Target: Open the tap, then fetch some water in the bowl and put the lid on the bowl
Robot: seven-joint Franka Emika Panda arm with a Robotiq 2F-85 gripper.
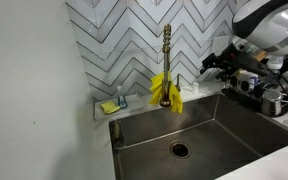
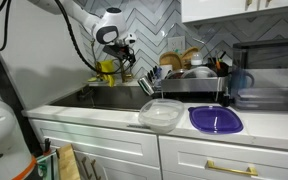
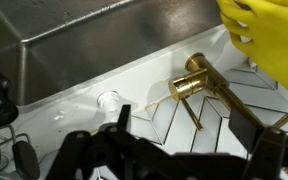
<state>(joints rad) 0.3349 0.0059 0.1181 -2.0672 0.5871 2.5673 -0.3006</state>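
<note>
The gold tap (image 1: 167, 55) stands behind the sink against the tiled wall, and its thin lever (image 3: 191, 112) shows in the wrist view below the tap body (image 3: 191, 84). Yellow gloves (image 1: 166, 92) hang over the tap. My gripper (image 1: 210, 63) hovers to the tap's side at about spout height, apart from it. It is open and empty (image 3: 184, 140), with the lever lying between and beyond its dark fingers. The clear bowl (image 2: 161, 114) and the purple lid (image 2: 215, 119) sit side by side on the white counter, far from the gripper (image 2: 125, 50).
The steel sink (image 1: 234, 125) with its drain (image 1: 179, 150) lies below the tap. A small sponge tray (image 1: 114, 105) sits on the ledge. A dish rack (image 2: 189, 75) full of dishes stands beside the sink. A small white cap (image 3: 109, 100) is on the ledge.
</note>
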